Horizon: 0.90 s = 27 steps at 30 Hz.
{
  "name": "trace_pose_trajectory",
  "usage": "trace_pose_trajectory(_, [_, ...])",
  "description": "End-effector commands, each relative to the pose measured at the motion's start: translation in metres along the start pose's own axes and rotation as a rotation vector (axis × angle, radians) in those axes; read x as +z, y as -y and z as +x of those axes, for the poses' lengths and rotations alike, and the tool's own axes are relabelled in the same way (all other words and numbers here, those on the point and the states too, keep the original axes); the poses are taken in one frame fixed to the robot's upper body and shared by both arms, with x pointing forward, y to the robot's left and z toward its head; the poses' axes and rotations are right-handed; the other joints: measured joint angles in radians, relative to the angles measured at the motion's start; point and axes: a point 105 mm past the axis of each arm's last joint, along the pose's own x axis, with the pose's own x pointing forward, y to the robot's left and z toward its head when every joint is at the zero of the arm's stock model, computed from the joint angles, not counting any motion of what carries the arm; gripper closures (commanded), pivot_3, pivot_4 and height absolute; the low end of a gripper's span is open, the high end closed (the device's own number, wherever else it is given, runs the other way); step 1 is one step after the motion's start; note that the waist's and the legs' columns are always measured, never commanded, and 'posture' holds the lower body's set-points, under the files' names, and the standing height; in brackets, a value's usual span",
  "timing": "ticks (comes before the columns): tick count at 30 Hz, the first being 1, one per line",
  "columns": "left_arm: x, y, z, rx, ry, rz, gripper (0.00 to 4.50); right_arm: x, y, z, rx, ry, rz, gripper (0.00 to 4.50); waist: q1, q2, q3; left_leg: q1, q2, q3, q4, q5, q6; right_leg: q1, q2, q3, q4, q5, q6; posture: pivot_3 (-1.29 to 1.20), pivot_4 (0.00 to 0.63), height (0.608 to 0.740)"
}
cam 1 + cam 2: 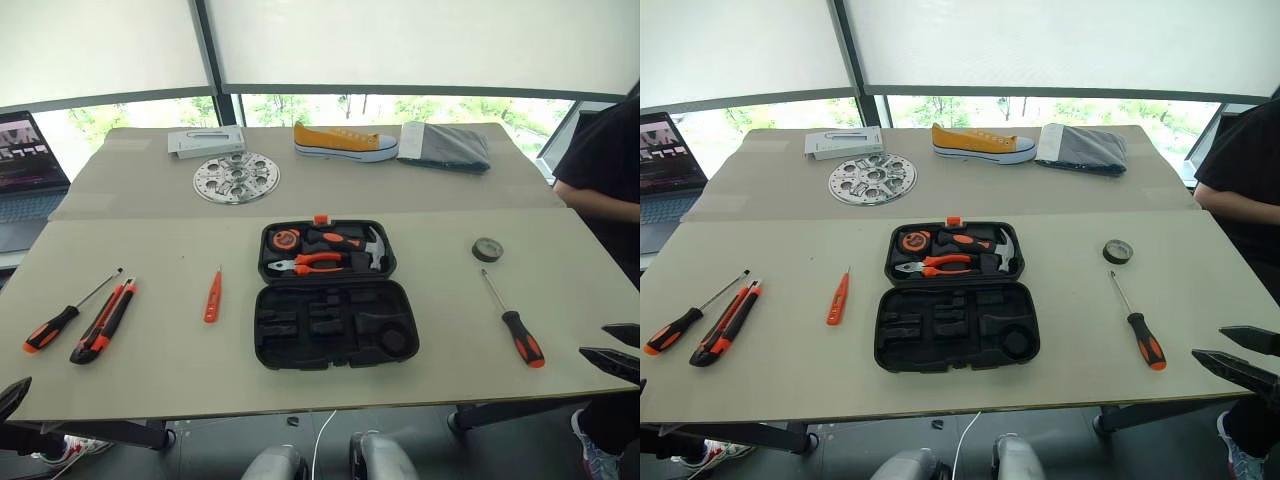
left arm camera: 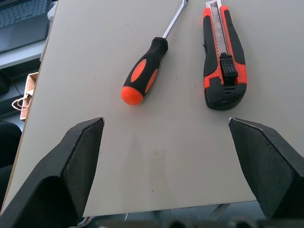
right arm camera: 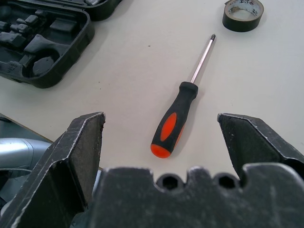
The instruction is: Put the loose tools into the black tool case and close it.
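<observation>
The tool case (image 1: 335, 295) is laid open at the middle of the table (image 1: 180, 380), and it serves as the landmark here. Its far half is filled with pliers (image 1: 312, 263), a hammer (image 1: 360, 247) and a tape measure (image 1: 286, 239); the slots of the near half are seen as dark moulded hollows that are hard to tell apart.

Left of the case a small tester screwdriver (image 1: 212, 297) is laid, and further left, near the table edge, a utility knife (image 1: 105, 322) and a long screwdriver (image 1: 62, 317) are placed side by side without touching. The screwdriver's tip is cut off in the left wrist view.

Right of the case a second screwdriver (image 1: 514, 325) is laid, with a tape roll (image 1: 487, 249) beyond its tip.

The left gripper (image 2: 166, 166) is held wide apart and empty, short of the knife and screwdriver. The right gripper (image 3: 161, 156) is likewise spread and empty, just short of the second screwdriver's handle.

Beyond the case a perforated metal disc (image 1: 236, 178), a flat box (image 1: 205, 141), a yellow shoe (image 1: 345, 141) and folded grey cloth (image 1: 445, 146) are set. A laptop (image 1: 25, 165) is cut off at the far left, and a person's sleeve (image 1: 605, 165) at the far right.
</observation>
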Motion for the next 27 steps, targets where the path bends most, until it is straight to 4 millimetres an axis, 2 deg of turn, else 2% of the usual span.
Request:
trace_pose_trajectory(1, [0.008, -0.001, -0.002, 0.003, 0.005, 0.038, 0.0, 0.017, 0.001, -0.006, -0.027, 0.044, -0.062, 0.07, 0.0, 0.0, 0.0, 0.0, 0.0, 0.0, 0.0, 0.0, 0.0, 0.0, 0.0, 0.0, 0.0, 0.0, 0.0, 0.0, 0.15, 0.74])
trace_pose_trajectory(3, [0.009, 0.002, -0.001, -0.025, -0.009, 0.052, 0.0, 0.039, -0.007, 0.001, 0.003, 0.067, -0.126, 0.07, -0.001, 0.001, 0.0, 0.0, 0.0, 0.0, 0.0, 0.0, 0.0, 0.0, 0.0, 0.0, 0.0, 0.0, 0.0, 0.0, 0.15, 0.74])
trace_pose_trajectory(6, [0.011, 0.007, 0.002, -0.092, -0.029, 0.092, 0.0, 0.071, -0.037, 0.022, 0.137, 0.085, -0.238, 0.07, -0.006, 0.003, 0.0, 0.0, 0.0, 0.001, 0.0, 0.0, 0.0, 0.0, 0.0, 0.001, 0.001, 0.0, 0.0, 0.0, 0.15, 0.74])
trace_pose_trajectory(9, [0.01, 0.01, 0.004, -0.142, -0.074, 0.143, 0.0, 0.088, -0.062, 0.041, 0.244, 0.097, -0.318, 0.07, -0.006, 0.002, 0.0, 0.001, 0.001, 0.002, 0.0, 0.0, 0.0, -0.001, 0.001, 0.0, 0.002, 0.0, 0.0, 0.0, 0.15, 0.74])
trace_pose_trajectory(11, [0.025, -0.011, 0.038, -0.144, -0.105, 0.141, 0.0, 0.101, -0.084, 0.054, 0.336, 0.11, -0.381, 0.07, 0.006, 0.002, -0.001, 0.001, 0.003, 0.002, 0.0, 0.0, -0.001, -0.001, 0.001, -0.001, 0.002, 0.0, -0.001, 0.0, 0.15, 0.74])
trace_pose_trajectory(13, [0.034, -0.022, 0.051, -0.14, -0.127, 0.155, 0.0, 0.111, -0.104, 0.063, 0.42, 0.125, -0.433, 0.07, 0.021, -0.001, 0.002, 0.0, 0.004, 0.001, 0.001, 0.004, -0.006, -0.001, 0.0, -0.006, 0.003, 0.001, -0.002, 0.0, 0.15, 0.74])
trace_pose_trajectory(16, [0.05, -0.034, 0.079, -0.118, -0.116, 0.207, 0.0, 0.117, -0.125, 0.073, 0.503, 0.133, -0.492, 0.07, 0.023, 0.0, 0.003, -0.002, 0.005, 0.003, 0.001, 0.009, -0.009, -0.002, -0.001, -0.007, 0.003, 0.005, -0.006, 0.0, 0.15, 0.74])
trace_pose_trajectory(19, [0.061, -0.037, 0.096, -0.135, -0.101, 0.205, 0.0, 0.117, -0.135, 0.081, 0.532, 0.138, -0.508, 0.07, 0.021, -0.003, 0.002, -0.004, 0.005, 0.003, 0.001, 0.01, -0.01, -0.003, -0.002, -0.01, 0.002, 0.005, -0.005, 0.0, 0.15, 0.74])
trace_pose_trajectory(21, [0.061, -0.037, 0.099, -0.155, -0.121, 0.221, 0.0, 0.116, -0.14, 0.085, 0.545, 0.142, -0.515, 0.07, 0.012, -0.004, 0.001, -0.007, 0.004, 0.003, 0.001, 0.012, -0.004, -0.007, -0.002, -0.01, 0.002, 0.006, -0.004, 0.0, 0.15, 0.74])
trace_pose_trajectory(23, [0.057, -0.037, 0.104, -0.167, -0.16, 0.229, 0.0, 0.116, -0.146, 0.087, 0.562, 0.153, -0.521, 0.07, -0.001, -0.005, 0.0, -0.017, 0.003, 0.004, 0.002, 0.012, -0.003, -0.019, -0.001, -0.011, 0.004, 0.007, -0.004, 0.0, 0.15, 0.74])
trace_pose_trajectory(27, [0.051, -0.038, 0.116, -0.151, -0.224, 0.223, 0.0, 0.119, -0.149, 0.087, 0.574, 0.168, -0.531, 0.07, -0.013, -0.005, 0.001, -0.02, 0.001, 0.004, 0.004, 0.012, -0.003, -0.022, -0.004, -0.039, 0.004, 0.008, -0.006, 0.0, 0.15, 0.74])
